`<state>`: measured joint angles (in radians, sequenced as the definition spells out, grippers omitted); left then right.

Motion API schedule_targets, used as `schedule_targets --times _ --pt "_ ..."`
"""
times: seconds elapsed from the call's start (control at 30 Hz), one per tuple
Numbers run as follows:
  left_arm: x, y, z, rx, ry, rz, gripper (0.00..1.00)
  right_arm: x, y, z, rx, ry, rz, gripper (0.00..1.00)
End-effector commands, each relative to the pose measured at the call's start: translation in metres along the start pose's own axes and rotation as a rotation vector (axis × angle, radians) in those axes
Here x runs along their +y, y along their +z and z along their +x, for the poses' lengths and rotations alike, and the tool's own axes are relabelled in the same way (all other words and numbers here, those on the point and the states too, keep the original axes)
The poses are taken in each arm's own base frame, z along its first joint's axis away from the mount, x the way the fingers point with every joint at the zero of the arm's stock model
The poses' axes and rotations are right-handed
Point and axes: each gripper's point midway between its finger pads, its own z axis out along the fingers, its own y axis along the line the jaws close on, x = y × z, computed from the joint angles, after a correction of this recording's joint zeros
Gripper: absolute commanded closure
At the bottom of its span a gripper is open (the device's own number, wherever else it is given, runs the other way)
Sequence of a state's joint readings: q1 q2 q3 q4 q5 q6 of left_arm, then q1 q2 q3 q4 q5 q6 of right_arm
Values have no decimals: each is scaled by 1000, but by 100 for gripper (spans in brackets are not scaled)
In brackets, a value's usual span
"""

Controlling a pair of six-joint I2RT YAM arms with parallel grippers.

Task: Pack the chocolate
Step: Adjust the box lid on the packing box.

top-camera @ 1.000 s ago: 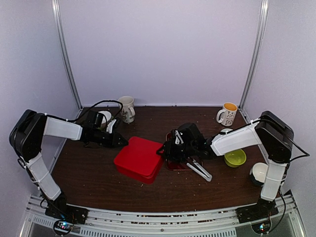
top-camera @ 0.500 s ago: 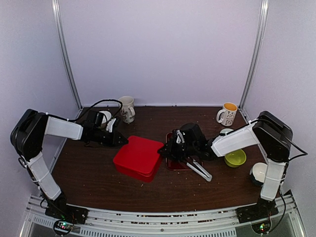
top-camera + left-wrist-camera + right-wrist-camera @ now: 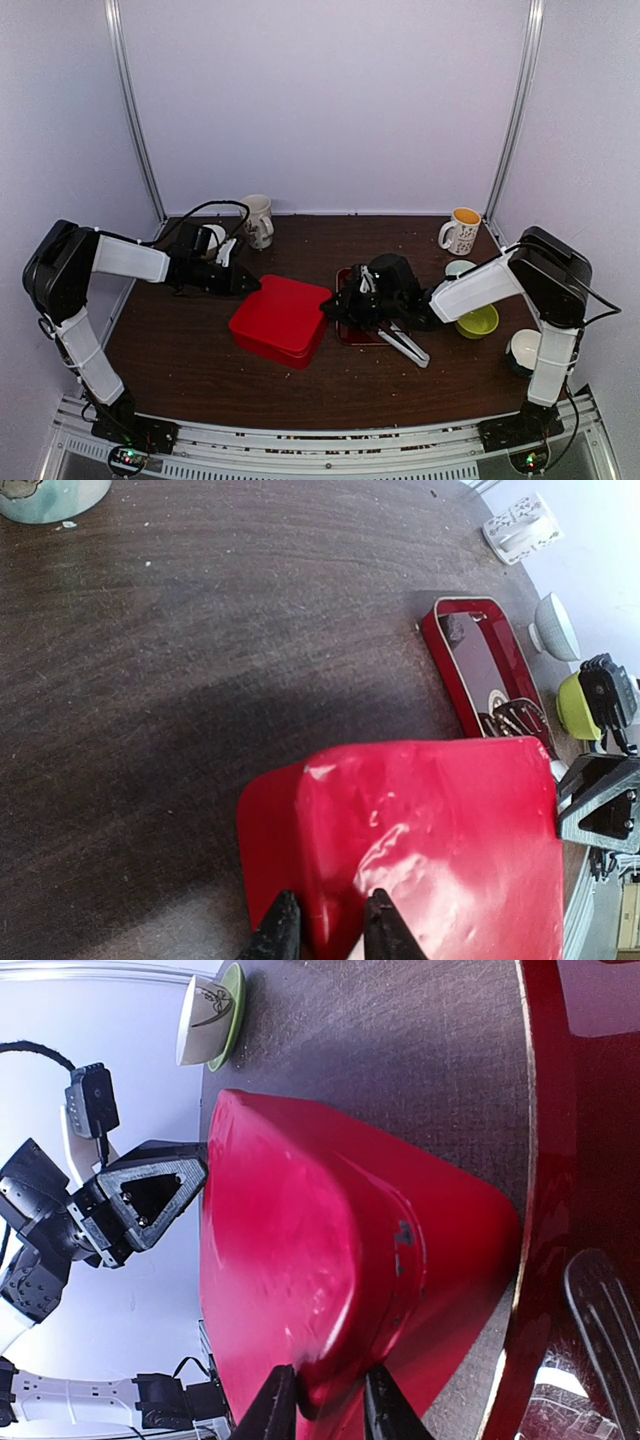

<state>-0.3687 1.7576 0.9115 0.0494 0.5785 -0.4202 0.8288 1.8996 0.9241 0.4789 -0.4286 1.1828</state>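
Both arms have the red box [image 3: 282, 318] by opposite edges: left gripper [image 3: 325, 925] pinches one rim, right gripper [image 3: 322, 1400] is clamped on the other. No chocolate shows anywhere, maybe it's hidden underneath, so how much packing is left is anyone's guess.

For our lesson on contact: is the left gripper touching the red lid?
Touching. In the left wrist view the left gripper pinches the red lid at its near edge, a finger on each side, with no gap showing.
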Motion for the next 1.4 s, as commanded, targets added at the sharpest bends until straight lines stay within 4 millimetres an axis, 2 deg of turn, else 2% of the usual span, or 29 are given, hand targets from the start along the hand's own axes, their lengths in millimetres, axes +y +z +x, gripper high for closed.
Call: schedule_targets --times 0.0,0.2,0.3,0.4,0.7,0.93,1.03,1.2,1.37 --pt "-14 16 28 105 21 26 76 -46 10 27 80 49 122 76" --pt "-9 16 33 121 15 -1 76 -59 8 33 103 53 169 75" --pt "-8 18 36 129 13 -6 75 -60 5 33 103 49 174 65" --pt "-7 20 38 136 12 -12 75 -54 2 31 92 30 162 59" --pt "-5 20 40 142 10 -32 75 -19 -12 29 73 -52 68 48" --pt "-14 17 36 133 21 -17 74 -8 -10 31 93 -66 29 49" --pt "-18 13 33 121 26 -14 73 -5 -14 30 85 -95 29 47" --pt "-24 -1 18 61 60 -43 60 8 -20 24 72 -159 27 33" --pt "-24 -13 9 27 80 -97 42 17 -23 27 89 -177 11 31"
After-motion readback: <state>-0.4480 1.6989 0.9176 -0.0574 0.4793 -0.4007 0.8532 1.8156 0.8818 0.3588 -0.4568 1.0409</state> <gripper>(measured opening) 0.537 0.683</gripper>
